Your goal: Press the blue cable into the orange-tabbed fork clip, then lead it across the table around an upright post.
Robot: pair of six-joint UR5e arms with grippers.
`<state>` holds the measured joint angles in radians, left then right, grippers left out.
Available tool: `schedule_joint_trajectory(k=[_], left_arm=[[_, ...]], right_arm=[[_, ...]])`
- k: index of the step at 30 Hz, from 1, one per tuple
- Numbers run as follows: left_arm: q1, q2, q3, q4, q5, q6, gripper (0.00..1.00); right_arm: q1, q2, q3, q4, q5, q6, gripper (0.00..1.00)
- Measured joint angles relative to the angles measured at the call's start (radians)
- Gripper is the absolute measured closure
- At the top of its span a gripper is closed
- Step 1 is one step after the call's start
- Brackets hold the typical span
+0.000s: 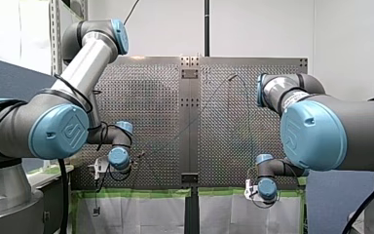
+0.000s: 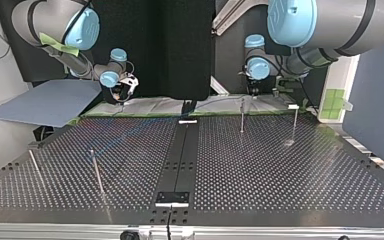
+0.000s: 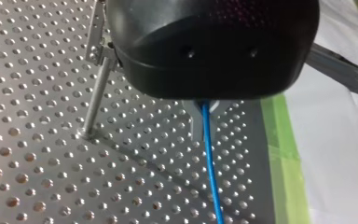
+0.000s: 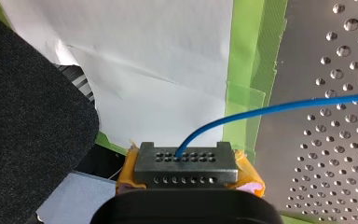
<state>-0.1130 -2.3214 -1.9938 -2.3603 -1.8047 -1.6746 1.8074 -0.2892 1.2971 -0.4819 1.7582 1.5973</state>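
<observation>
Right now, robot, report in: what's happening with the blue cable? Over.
Both shut on blue cable: left gripper, right gripper. Cable strung across the table between them. Upright post beside left gripper, apart from the cable.

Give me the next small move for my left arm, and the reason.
Probably carry my left gripper sideways toward the upright post beside it. It and my right gripper both grip the blue cable, which runs free over the perforated table. A grey forked clip shows just under my left gripper, but no orange tab shows.
</observation>
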Motion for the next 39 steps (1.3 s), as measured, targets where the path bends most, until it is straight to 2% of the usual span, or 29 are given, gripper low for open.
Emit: schedule_joint_trajectory(k=[6, 11, 26, 39], left_arm=[[0.0, 0.0, 0.0, 0.043, 0.007, -0.004, 1.0], [0.003, 0.0, 0.0, 0.048, 0.006, -0.004, 1.0], [-0.004, -0.001, 0.001, 0.0, 0.0, 0.036, 1.0], [-0.004, -0.002, 0.074, -0.065, -0.002, 0.037, 1.0]], right_arm=[[0.001, 0.0, 0.0, 0.0, 0.0, 0.0, 1.0], [0.001, 0.0, 0.0, 0.0, 0.0, 0.0, 1.0], [-0.001, 0.0, 0.0, 0.0, 0.0, 0.0, 1.0], [-0.005, 0.0, -0.001, 0.0, 0.0, 0.0, 1.0]])
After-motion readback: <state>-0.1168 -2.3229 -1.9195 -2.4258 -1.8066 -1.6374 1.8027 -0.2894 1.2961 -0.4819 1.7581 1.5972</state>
